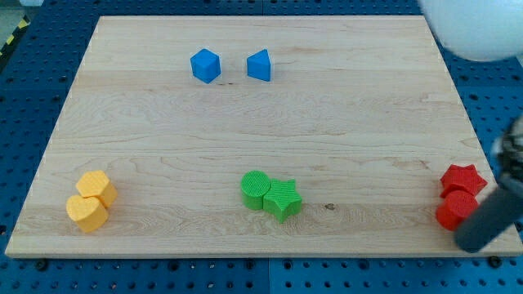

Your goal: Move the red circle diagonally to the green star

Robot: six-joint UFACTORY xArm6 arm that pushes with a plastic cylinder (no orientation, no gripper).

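Observation:
The red circle [454,211] lies near the board's right edge, low in the view, touching the red star [463,178] just above it. The green star [283,199] lies at the bottom middle, touching a green circle [256,189] on its left. My rod comes down blurred along the right edge. My tip [476,242] is just below and right of the red circle, close to or touching it.
Two yellow blocks, one hexagon-like [97,187] and one heart-like [87,213], sit at the bottom left. A blue cube [205,65] and a blue triangle [259,64] sit at the top. A blurred white shape [482,28] fills the top right corner.

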